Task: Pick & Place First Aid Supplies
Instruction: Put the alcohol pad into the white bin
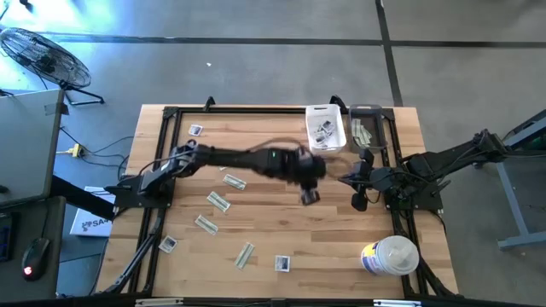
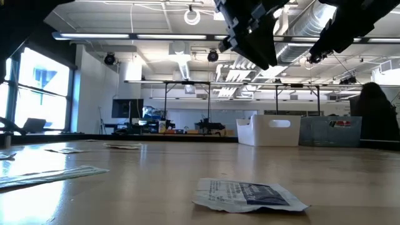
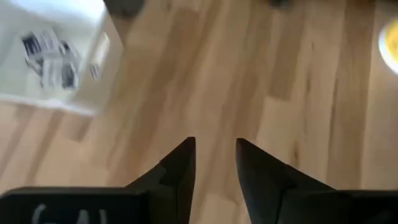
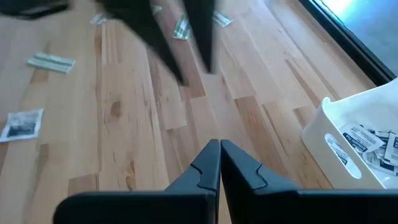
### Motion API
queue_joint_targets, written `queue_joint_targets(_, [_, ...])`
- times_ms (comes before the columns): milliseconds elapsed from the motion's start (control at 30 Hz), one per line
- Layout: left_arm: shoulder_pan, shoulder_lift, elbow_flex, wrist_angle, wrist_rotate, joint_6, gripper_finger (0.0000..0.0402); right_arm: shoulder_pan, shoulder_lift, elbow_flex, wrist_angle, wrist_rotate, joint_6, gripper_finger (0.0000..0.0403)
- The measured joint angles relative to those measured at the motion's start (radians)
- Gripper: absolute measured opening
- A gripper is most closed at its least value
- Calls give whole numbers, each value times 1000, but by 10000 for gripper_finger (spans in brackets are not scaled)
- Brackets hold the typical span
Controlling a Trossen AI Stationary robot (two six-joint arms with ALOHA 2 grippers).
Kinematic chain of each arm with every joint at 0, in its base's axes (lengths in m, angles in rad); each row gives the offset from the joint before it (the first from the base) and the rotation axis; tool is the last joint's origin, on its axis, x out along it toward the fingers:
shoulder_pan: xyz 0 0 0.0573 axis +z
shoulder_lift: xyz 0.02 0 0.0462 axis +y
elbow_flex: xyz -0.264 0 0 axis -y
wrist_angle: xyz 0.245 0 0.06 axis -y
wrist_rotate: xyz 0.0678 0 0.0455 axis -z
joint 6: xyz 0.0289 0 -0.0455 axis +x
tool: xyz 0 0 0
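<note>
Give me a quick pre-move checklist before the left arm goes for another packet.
1. Left gripper empty: ok, jaws apart with nothing between them, bare wood below.
2. Right gripper out of the way: ok, jaws shut, parked near the table's right side.
3. White bin ready: ok, upright, square packets already inside.
4. Packets left to collect: ok, a square packet and a green strip lie loose near the front edge.
5. Canister clear of the path: ok, at the front right corner.
6. Clearance between the two arms: cannot tell.

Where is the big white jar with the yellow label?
In the high view the jar lies at the table's near right corner, beside the right arm's base, apart from the packets.
</note>
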Motion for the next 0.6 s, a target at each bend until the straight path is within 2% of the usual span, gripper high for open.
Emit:
queue_joint_targets(367, [-218,0,0,-242,-268,-376,111,22,113,0,0,25,-54,3])
queue_joint_targets(500, [-273,0,-4,-312,-287,-491,111,21,153,0,21,24,-89,7])
queue_joint_targets(600, [-315,-3,-50,-288,-270,-569,111,21,173,0,47,20,-120,6])
